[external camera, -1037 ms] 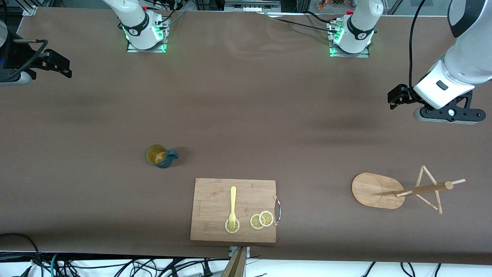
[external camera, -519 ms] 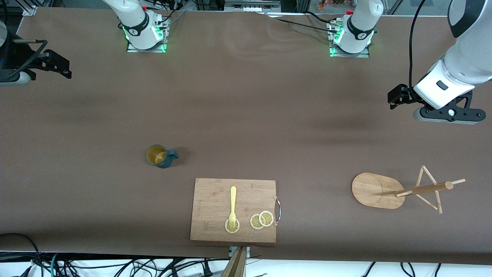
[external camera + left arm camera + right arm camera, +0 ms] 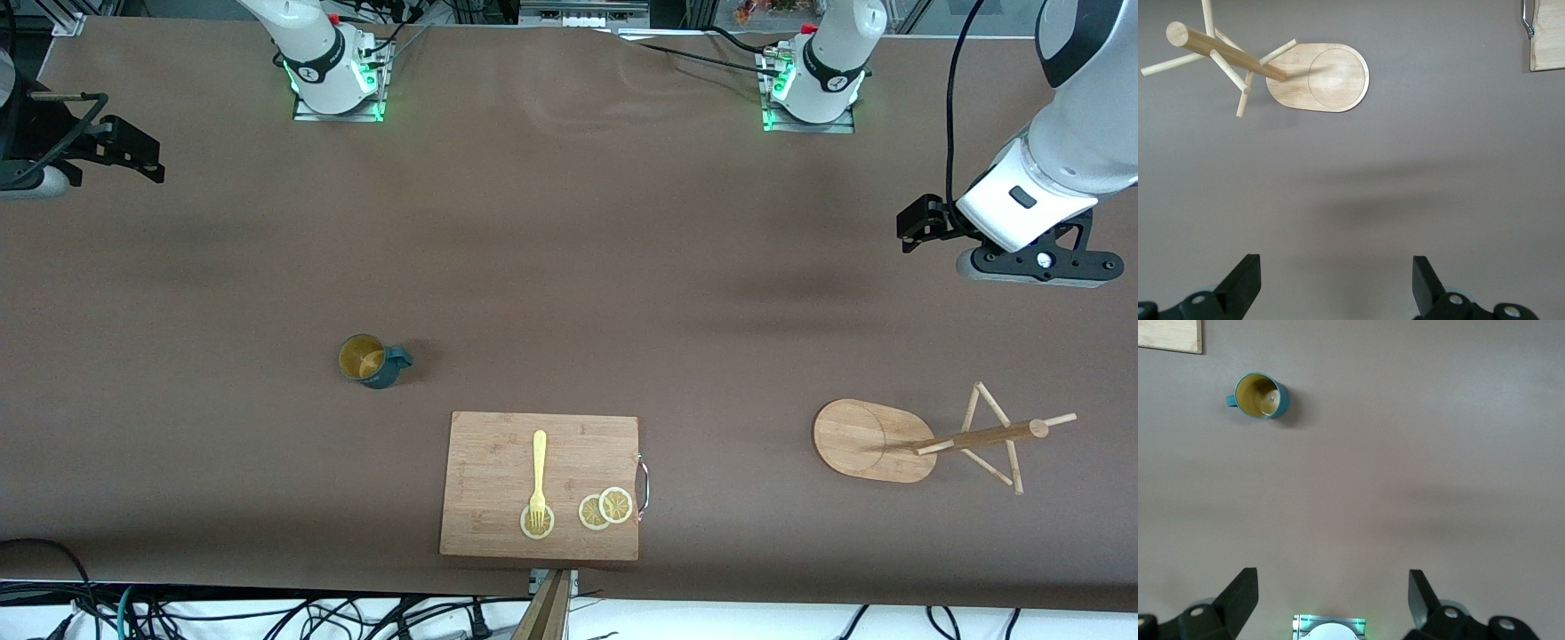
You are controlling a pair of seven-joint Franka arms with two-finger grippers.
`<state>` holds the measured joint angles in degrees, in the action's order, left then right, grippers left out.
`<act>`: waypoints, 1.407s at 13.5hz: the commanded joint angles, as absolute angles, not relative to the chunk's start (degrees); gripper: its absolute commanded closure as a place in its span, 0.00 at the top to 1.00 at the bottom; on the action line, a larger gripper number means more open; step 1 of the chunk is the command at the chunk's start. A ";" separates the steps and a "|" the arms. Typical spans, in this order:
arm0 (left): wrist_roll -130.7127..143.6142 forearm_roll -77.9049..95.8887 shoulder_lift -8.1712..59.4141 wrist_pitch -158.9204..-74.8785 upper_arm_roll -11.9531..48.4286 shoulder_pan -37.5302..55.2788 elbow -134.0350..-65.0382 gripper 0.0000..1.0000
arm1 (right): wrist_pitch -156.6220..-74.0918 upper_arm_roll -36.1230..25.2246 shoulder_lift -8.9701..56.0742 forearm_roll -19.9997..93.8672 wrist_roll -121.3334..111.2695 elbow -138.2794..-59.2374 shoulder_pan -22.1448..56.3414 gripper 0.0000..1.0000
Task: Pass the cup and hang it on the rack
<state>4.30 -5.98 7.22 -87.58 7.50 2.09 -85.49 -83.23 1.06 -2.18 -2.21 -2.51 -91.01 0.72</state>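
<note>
Front view shows a brown table (image 3: 569,222) filling the frame, with both arm bases along the top edge and cables along the bottom edge. Low in the centre of the frame lies a cutting board (image 3: 498,462) bearing a yellow fork (image 3: 538,476) and lemon slices (image 3: 605,508). The cup (image 3: 367,360) stands upright at centre-left, apart from the board. The rack (image 3: 925,439) is at lower right. The left gripper (image 3: 1337,280) hangs at the right edge, fingers spread and holding nothing; the right gripper (image 3: 1333,597) at upper left, fingers likewise spread. Compared with a second ago, nothing on the table has shifted; only the right gripper has edged slightly.
</note>
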 commanded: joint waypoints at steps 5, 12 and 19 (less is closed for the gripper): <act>3.25 -7.38 7.91 -87.19 7.65 1.93 -83.85 1.00 | -82.62 1.23 0.78 -1.67 -3.51 -90.53 0.26 0.99; 3.25 -7.38 7.91 -87.19 7.65 2.02 -83.76 1.00 | -83.32 1.67 5.89 0.09 -3.96 -90.61 1.40 0.99; 3.16 -7.38 7.91 -87.19 7.65 1.93 -83.76 1.00 | -95.08 1.76 10.97 1.66 -3.52 -94.57 3.69 0.99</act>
